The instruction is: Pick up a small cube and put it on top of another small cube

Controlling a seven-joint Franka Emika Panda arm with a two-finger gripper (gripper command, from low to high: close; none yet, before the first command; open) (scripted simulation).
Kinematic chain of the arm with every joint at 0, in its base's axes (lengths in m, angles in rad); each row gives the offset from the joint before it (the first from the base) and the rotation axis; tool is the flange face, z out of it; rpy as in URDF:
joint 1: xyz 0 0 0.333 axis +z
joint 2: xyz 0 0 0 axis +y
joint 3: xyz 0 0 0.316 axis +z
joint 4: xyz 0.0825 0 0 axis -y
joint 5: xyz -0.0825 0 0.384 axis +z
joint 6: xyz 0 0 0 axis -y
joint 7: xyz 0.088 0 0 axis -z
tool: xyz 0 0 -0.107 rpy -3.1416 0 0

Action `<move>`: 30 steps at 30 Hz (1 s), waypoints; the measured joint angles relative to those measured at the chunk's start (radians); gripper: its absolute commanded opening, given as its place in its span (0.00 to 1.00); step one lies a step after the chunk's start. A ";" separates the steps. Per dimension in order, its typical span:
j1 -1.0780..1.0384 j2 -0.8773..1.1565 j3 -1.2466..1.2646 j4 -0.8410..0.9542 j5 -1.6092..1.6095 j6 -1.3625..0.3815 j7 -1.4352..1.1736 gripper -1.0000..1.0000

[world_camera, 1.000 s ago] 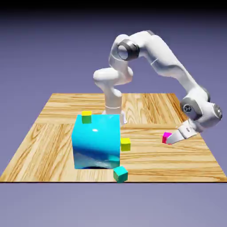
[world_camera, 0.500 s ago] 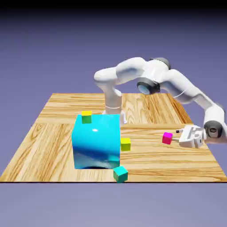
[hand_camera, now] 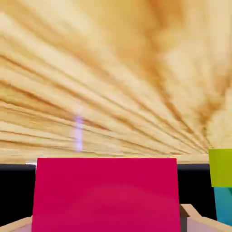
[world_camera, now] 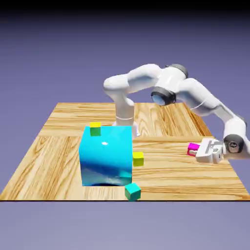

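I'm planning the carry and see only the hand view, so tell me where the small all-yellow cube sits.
Observer: The small all-yellow cube sits beside the big glossy cyan cube, on the exterior view's right.

Operator: Report the gripper's approach side.

Observer: The gripper reaches in from the exterior view's right, closed on the small magenta cube.

Operator: Name whatever is nearest the exterior camera.

Observer: The small teal cube, by the table's near edge.

A large glossy cyan cube [world_camera: 106, 156] blocks the table's exterior-view left, while bare wood [world_camera: 163, 168] lies open between the small yellow cube [world_camera: 138, 159] and the gripper [world_camera: 196, 150].
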 measured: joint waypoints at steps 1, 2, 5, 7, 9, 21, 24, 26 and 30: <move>-0.032 -0.007 0.020 -0.036 -0.029 -0.002 -0.004 0.00; -0.064 -0.014 0.040 -0.072 -0.057 -0.004 -0.007 0.00; -0.161 -0.034 0.100 -0.181 -0.143 -0.009 -0.019 0.00; -0.225 -0.047 0.140 -0.254 -0.201 -0.013 -0.026 0.00; -0.289 -0.061 0.180 -0.326 -0.258 -0.016 -0.033 0.00; -0.675 -0.142 0.420 -0.761 -0.602 -0.038 -0.078 0.00; -0.772 -0.163 0.480 -0.870 -0.689 -0.043 -0.089 0.00; -0.797 -0.168 0.496 -0.898 -0.711 -0.044 -0.092 0.00; -0.691 -0.280 0.351 -0.930 -0.693 0.098 -0.134 0.00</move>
